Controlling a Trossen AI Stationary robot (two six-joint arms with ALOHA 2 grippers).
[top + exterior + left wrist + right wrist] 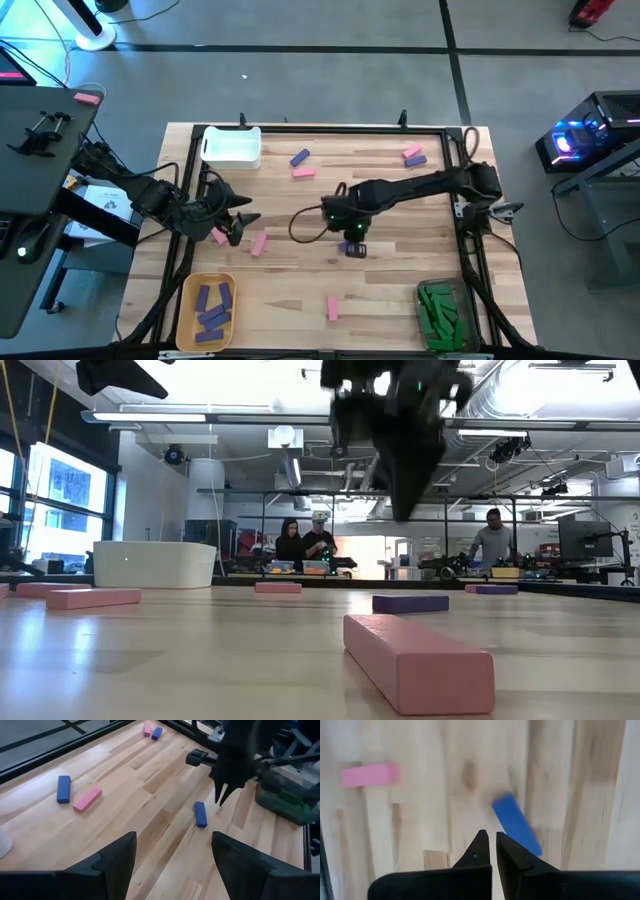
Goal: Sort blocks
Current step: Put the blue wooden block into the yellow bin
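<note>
Loose blocks lie flat on the wooden table (400,290). My right gripper (492,847) hangs shut and empty over the table's middle, pointing steeply down. A purple block (516,825) lies just beyond its fingertips, and it also shows as the purple block (357,250) in the high view. In the left wrist view that gripper (222,795) stands above the same purple block (200,813), clear of it. My left gripper (172,855) waits open and empty at the table's left, near a pink block (217,236).
A white bin (232,146) stands at the far left. A yellow bin (190,300) with purple blocks is at the near left, and a clear bin (440,315) with green blocks is at the near right. Pink blocks (259,244) (333,307) (304,172) and purple ones (299,158) (417,160) are scattered about.
</note>
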